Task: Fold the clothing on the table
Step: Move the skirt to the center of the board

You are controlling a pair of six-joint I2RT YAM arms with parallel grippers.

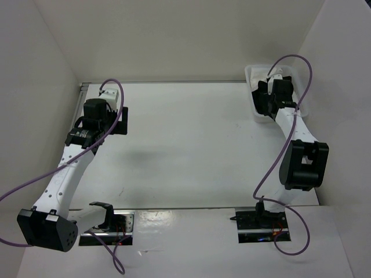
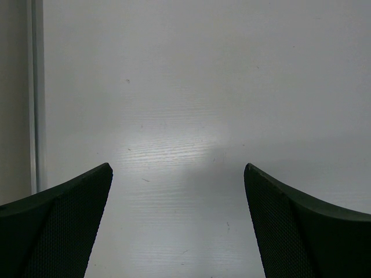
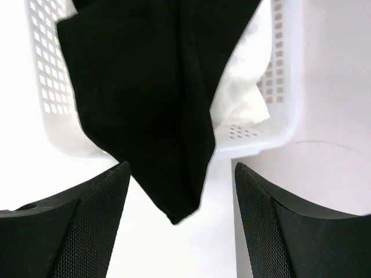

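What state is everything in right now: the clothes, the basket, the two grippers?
White perforated plastic bin: upright, holding fabric.
Crumpled white cloth: inside the bin.
Plain black fabric garment: unfolded, hanging out over the bin's rim.
Left gripper: open, empty, above the white table.
Right gripper: open, facing the garment's hanging tip, nothing gripped.

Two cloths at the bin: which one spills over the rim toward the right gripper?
The black clothing: its corner hangs over the rim of the bin, down toward the right gripper. The white cloth lies inside.
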